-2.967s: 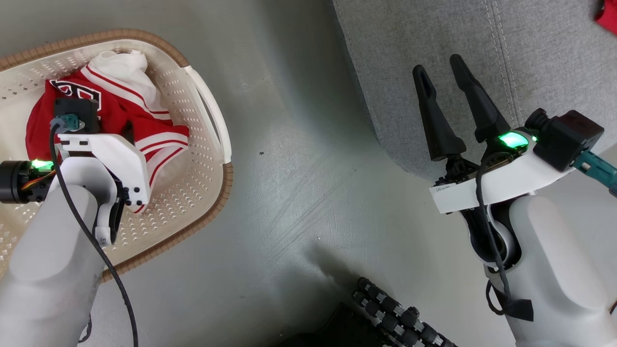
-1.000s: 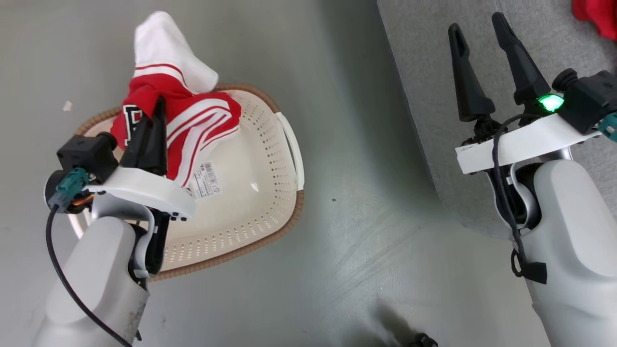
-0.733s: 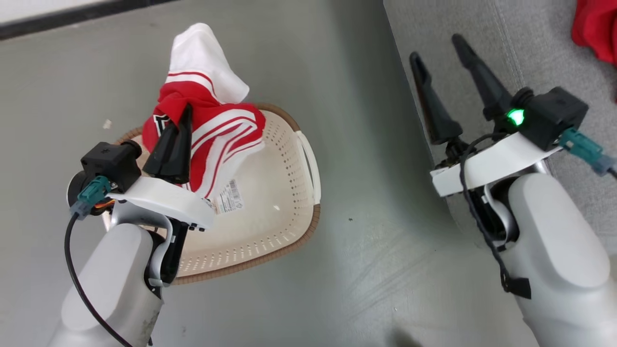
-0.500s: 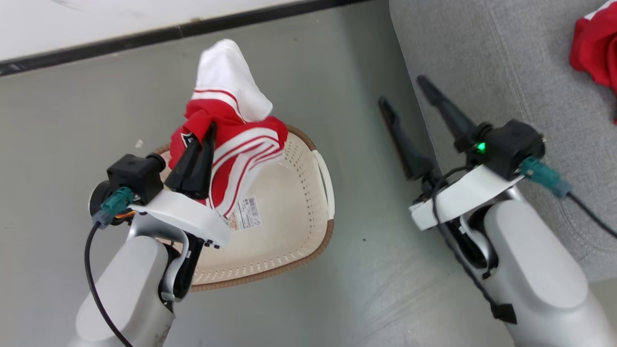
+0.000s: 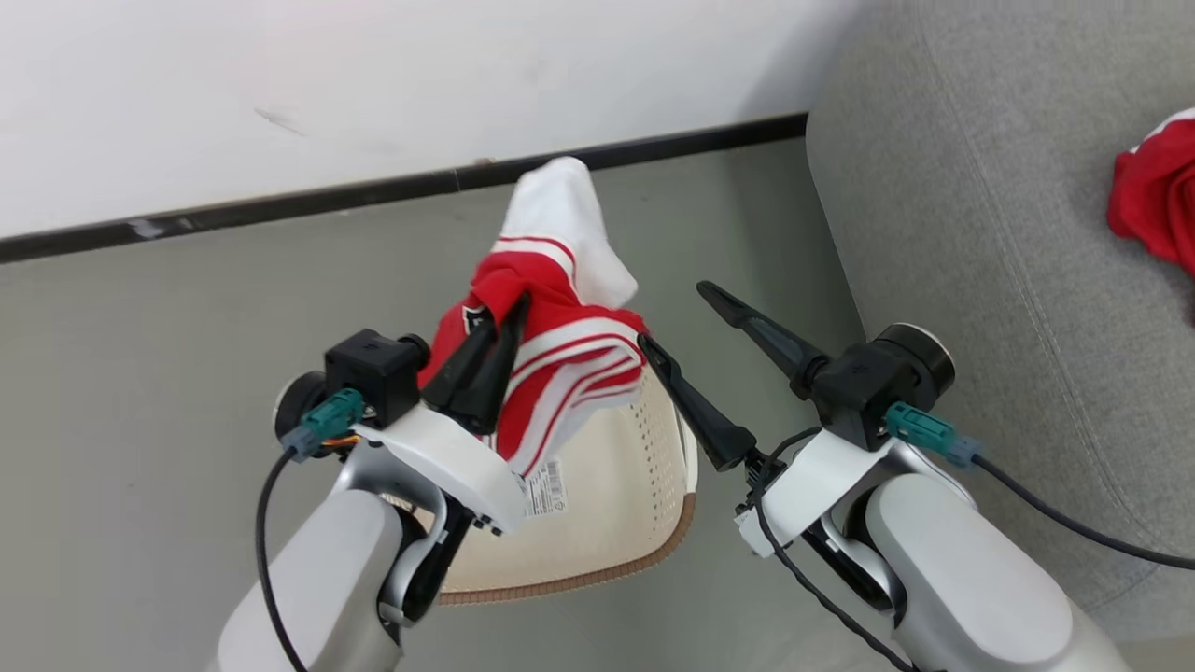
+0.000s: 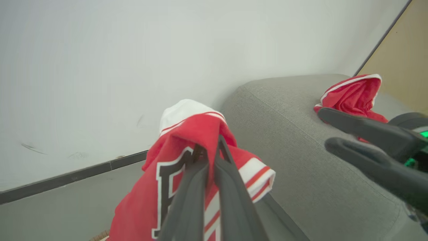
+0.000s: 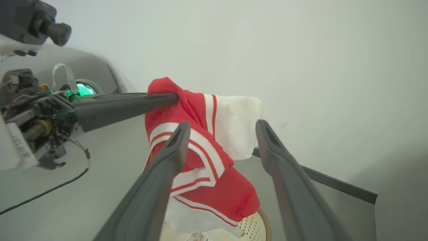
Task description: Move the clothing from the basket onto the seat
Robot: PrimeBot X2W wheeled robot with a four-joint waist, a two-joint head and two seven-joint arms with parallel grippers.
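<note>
Grey floor [image 5: 140, 373], white wall [image 5: 280, 75] behind: left gripper [image 5: 518, 303] clenched on the clothing [image 5: 560, 373], dangling above the basket [image 5: 644, 467]. Seat [image 5: 980, 233] lies to its right, beyond the wide-open right gripper [image 5: 672, 313], so the carry goes rightward!

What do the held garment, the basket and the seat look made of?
The garment looks like soft matte fabric: it drapes and folds. The basket seems rigid cream plastic with punched holes and a brown woven-look rim. The seat looks like grey woven upholstery, with a stitched seam.

Basket [image 5: 642, 471] on floor [image 5: 140, 373] left of seat [image 5: 962, 233], clothing [image 5: 569, 364] above it (wall [image 5: 280, 93] behind), another garment [image 5: 1153, 201] on seat
</note>
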